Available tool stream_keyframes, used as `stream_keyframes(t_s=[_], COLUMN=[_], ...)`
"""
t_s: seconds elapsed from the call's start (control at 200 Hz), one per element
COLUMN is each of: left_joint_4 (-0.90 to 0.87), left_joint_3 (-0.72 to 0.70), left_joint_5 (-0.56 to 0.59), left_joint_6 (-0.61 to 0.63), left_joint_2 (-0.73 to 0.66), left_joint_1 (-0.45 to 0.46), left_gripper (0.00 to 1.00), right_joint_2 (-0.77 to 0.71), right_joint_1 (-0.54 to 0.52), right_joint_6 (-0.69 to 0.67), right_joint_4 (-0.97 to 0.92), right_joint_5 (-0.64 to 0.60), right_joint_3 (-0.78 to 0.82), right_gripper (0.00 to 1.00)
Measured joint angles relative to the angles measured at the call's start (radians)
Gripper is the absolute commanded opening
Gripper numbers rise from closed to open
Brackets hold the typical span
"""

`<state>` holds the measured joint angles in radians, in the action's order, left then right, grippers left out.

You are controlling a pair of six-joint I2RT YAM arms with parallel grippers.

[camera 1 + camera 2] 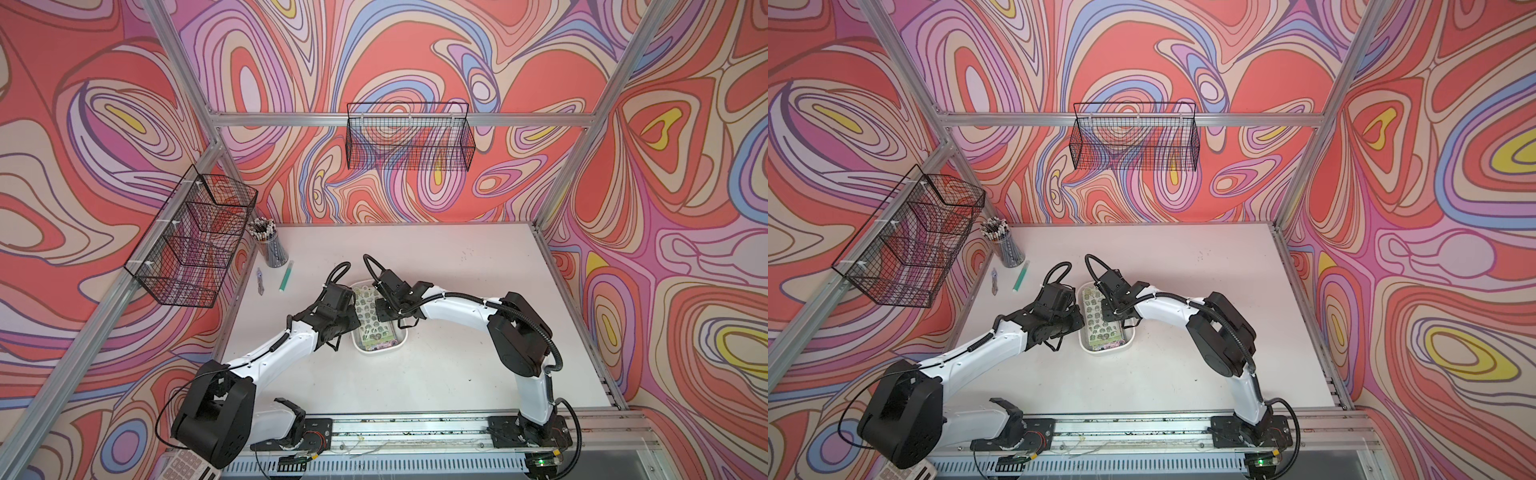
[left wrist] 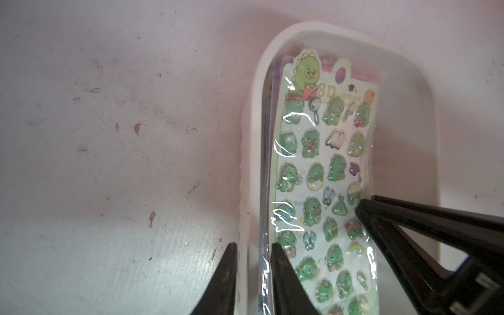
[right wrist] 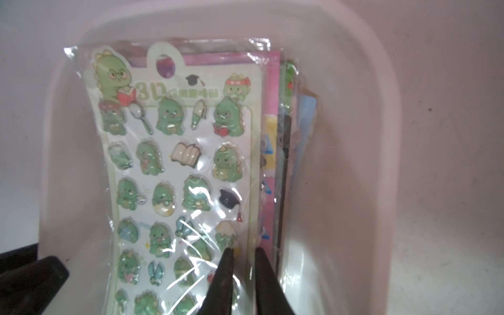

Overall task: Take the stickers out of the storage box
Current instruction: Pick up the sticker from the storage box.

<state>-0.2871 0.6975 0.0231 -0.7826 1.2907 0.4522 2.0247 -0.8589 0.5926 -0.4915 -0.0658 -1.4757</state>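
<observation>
The white storage box [image 1: 376, 350] lies mid-table in both top views, its rim [image 1: 1104, 349] toward the front. A stack of stickers [image 1: 372, 320] fills it, with a green dinosaur sheet [image 3: 177, 163] in a clear wrapper on top and pink and blue sheets under it. My left gripper [image 2: 254, 244] straddles the box's long wall [image 2: 253, 122], one finger over the table outside and one inside against the stickers' edge [image 2: 321, 169]. My right gripper [image 3: 244, 249] is pinched on the top sheet's long edge near the opposite wall [image 3: 341, 163].
A cup of pencils [image 1: 270, 245], a green pen [image 1: 285, 276] and a small metal tool [image 1: 260, 281] lie at the table's back left. Black wire baskets hang on the left wall [image 1: 195, 237] and the back wall [image 1: 409, 137]. A calculator [image 1: 189, 463] sits at the front left.
</observation>
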Motion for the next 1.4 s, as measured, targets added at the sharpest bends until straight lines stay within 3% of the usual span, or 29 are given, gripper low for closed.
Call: stream_keyframes(t_s=[0.22,0.661,0.991,1.397], left_joint_4=[0.0,-0.001,-0.002,-0.008], left_joint_3=[0.0,0.0,0.0,0.0], left_joint_5=[0.0,0.004,0.008,0.008], left_joint_6=[0.0,0.001,0.002,0.004], left_joint_2=[0.0,0.0,0.002,0.014], left_joint_1=[0.0,0.0,0.0,0.0], left_gripper=[0.26,0.26,0.25,0.25], right_joint_2=[-0.001,-0.023,-0.121,-0.244], right_joint_1=[0.0,0.002,0.033,0.137], right_joint_6=[-0.004,-0.026,-0.05,-0.073], right_joint_4=[0.002,-0.049,-0.086,-0.112], right_joint_5=[-0.001,-0.02,-0.015,0.088], right_joint_3=[-0.007,-0.035,-0.077,-0.094], right_gripper=[0.0,0.0,0.0,0.0])
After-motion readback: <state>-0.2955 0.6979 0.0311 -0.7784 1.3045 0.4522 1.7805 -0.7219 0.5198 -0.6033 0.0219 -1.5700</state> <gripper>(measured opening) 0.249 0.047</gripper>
